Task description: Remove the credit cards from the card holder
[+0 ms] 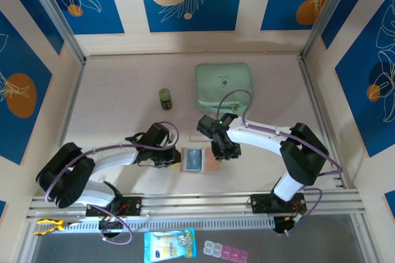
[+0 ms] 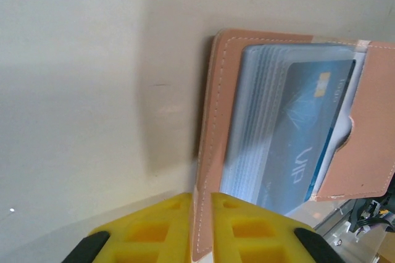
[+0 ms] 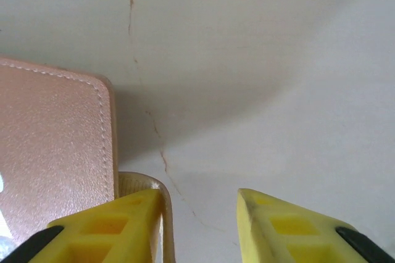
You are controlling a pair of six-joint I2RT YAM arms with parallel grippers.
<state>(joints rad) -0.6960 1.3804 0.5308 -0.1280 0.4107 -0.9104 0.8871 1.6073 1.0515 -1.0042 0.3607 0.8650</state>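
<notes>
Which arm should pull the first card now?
Probably right. The left gripper is shut on the card holder, steadying it; the right gripper is open beside the holder, free to reach the blue card.

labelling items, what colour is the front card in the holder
The credit card is blue, white print; left wrist view best.

Bright diffuse light; soft shadow beside card holder [image 2: 213, 121].
</notes>
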